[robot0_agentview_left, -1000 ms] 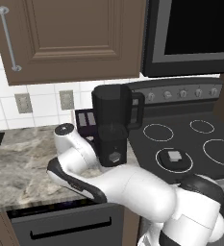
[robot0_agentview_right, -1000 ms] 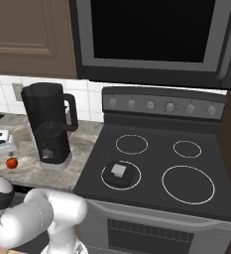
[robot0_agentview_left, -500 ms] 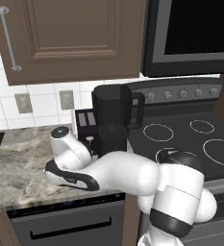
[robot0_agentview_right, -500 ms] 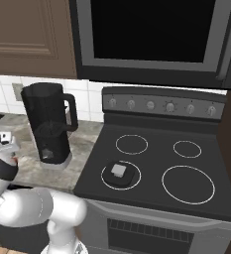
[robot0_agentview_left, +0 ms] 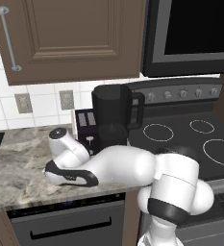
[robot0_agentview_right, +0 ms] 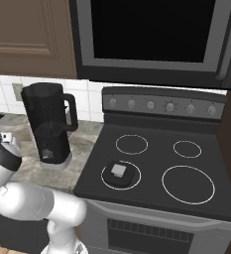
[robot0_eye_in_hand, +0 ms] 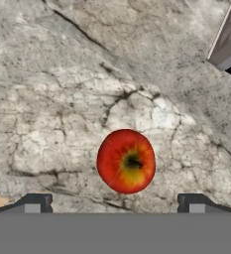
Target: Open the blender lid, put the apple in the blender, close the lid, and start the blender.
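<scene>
The red apple lies on the marble counter, seen from straight above in the hand view. My gripper hangs over it, open, its two dark fingertips wide apart on either side of the apple and touching nothing. The black blender stands at the counter's right end beside the stove, its jar top uncovered. The blender lid, dark with a light grey square cap, rests on the front left burner. My arm stretches leftward over the counter in front of the blender.
A white toaster with a purple front stands just left of the blender. A dark appliance corner shows at the hand view's upper right. The stove fills the right side. Wall cabinets and a microwave hang above.
The arm has swung left and down over the counter, and now hides the apple in the right base view. The gripper has stayed open.
</scene>
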